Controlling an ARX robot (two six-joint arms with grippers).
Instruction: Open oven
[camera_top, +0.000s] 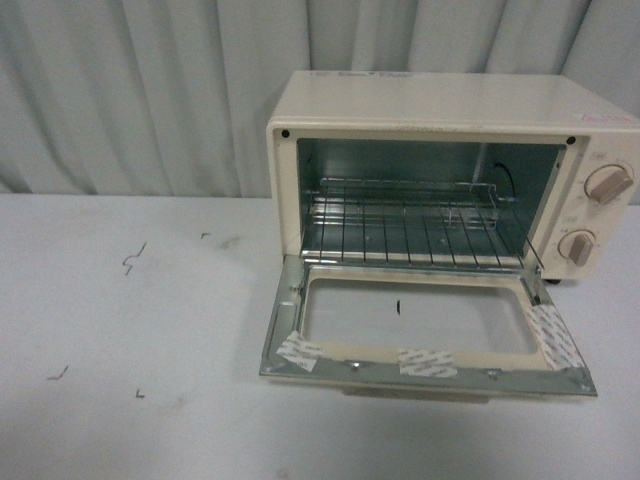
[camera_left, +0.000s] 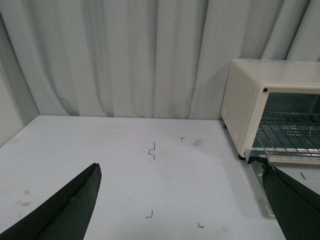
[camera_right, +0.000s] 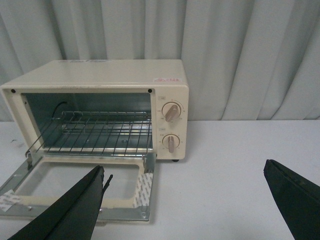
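The cream-white oven (camera_top: 450, 110) stands on the white table at the right in the front view. Its glass-windowed door (camera_top: 425, 325) hangs fully open, lying flat toward me, with white tape strips on its frame. The wire rack (camera_top: 415, 225) shows inside and two beige knobs (camera_top: 607, 185) sit on its right side. The handle is hidden under the door. Neither arm shows in the front view. My left gripper (camera_left: 182, 200) is open and empty over the table, left of the oven (camera_left: 272, 107). My right gripper (camera_right: 185, 200) is open and empty in front of the oven (camera_right: 100, 80), by the door's right corner.
A pleated grey-white curtain (camera_top: 130, 90) hangs behind the table. Small dark marks (camera_top: 130, 262) dot the white tabletop (camera_top: 120, 330) left of the oven. In the left wrist view a wall edge (camera_left: 12, 95) shows by the table's far corner.
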